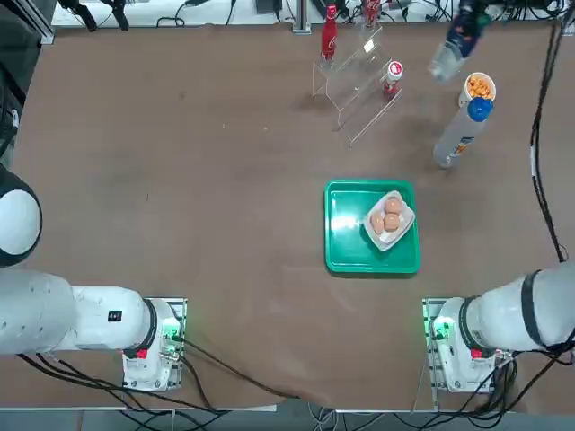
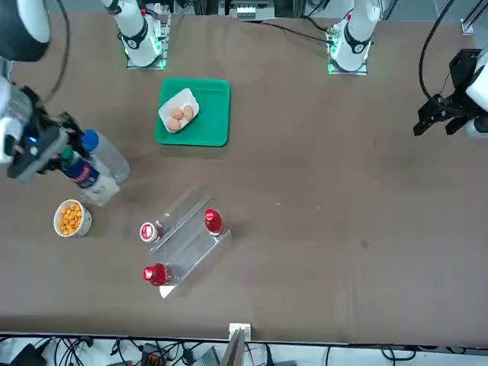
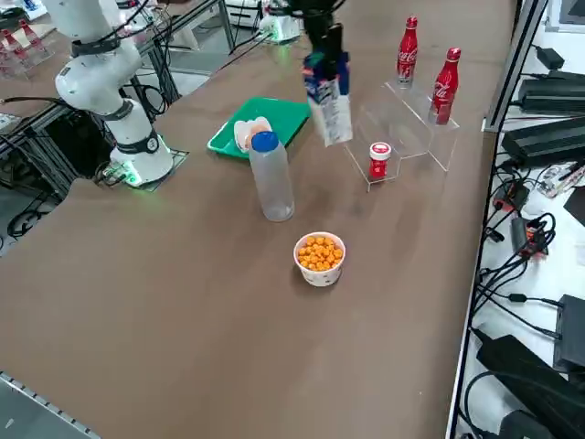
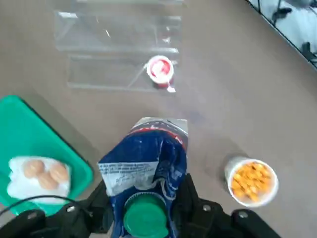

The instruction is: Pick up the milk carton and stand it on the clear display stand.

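I have the milk carton pinched in the right gripper jaws, hanging tilted above the tabletop near the clear display stand. I should level it, pick a bare tier clear of the red bottles, and lower gently.

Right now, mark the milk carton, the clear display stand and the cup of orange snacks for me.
milk carton [image 3: 331, 102], right side view, white side panel.
clear display stand [image 1: 363, 83], top view, middle tier.
cup of orange snacks [image 3: 320, 253], right side view, the snacks on top.
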Robot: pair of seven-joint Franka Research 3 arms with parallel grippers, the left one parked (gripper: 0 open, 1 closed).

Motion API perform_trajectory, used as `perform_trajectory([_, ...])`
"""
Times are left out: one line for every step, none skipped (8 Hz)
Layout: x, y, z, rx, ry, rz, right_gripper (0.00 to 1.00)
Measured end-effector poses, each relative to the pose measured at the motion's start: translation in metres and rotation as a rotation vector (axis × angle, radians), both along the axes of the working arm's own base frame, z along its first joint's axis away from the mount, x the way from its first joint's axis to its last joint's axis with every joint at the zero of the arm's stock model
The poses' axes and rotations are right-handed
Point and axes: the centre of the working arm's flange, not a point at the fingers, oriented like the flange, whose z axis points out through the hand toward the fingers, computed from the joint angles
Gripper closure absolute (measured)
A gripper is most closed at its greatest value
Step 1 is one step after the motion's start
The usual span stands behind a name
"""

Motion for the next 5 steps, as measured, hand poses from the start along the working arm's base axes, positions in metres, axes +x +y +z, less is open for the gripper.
perform_trajectory([0.008,0.027,-0.005,0.013,0.003,-0.003,0.41])
perform_trajectory([0.014,0.055,-0.012,0.015,0.007,0.008,0.41])
perform_trajectory([0.019,0.081,-0.022,0.015,0.002,0.025,0.41])
perform_trajectory([0.025,0.103,-0.032,0.017,-0.014,0.044,0.41])
perform_trajectory([0.032,0.117,-0.041,0.020,-0.030,0.058,0.41])
